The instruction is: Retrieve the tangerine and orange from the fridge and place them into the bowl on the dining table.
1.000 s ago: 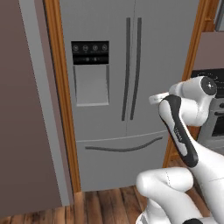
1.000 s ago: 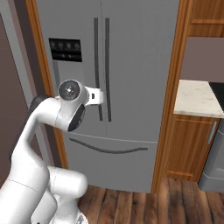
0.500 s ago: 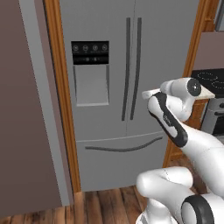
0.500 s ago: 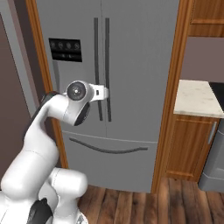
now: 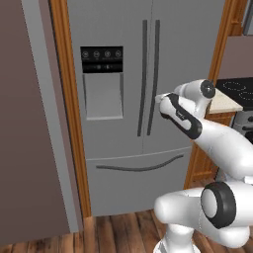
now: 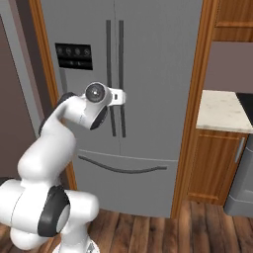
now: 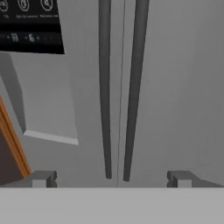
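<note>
The tall grey fridge (image 5: 113,143) stands shut in front of me, its two long dark handles (image 5: 149,74) side by side at the door seam. My gripper (image 5: 159,99) is held out at mid-door height, close to the lower part of those handles (image 6: 114,69). In the hand view the gripper (image 7: 111,178) is open and empty, its fingertips (image 7: 43,177) spread wide on either side of both handles (image 7: 118,87). The tangerine and orange are hidden behind the shut doors. The bowl and dining table are out of view.
The black control panel (image 5: 102,59) and recessed dispenser (image 5: 104,99) sit on the left door, with a drawer handle (image 5: 138,167) below. Wooden trim (image 6: 190,123) frames the fridge. To the right is a wall counter (image 6: 222,108), to the left a dark wall (image 5: 24,123).
The arm has stretched forward, bringing the hand nearer the fridge doors and in line with the handles. The gripper has stayed open. The fridge is unchanged.
</note>
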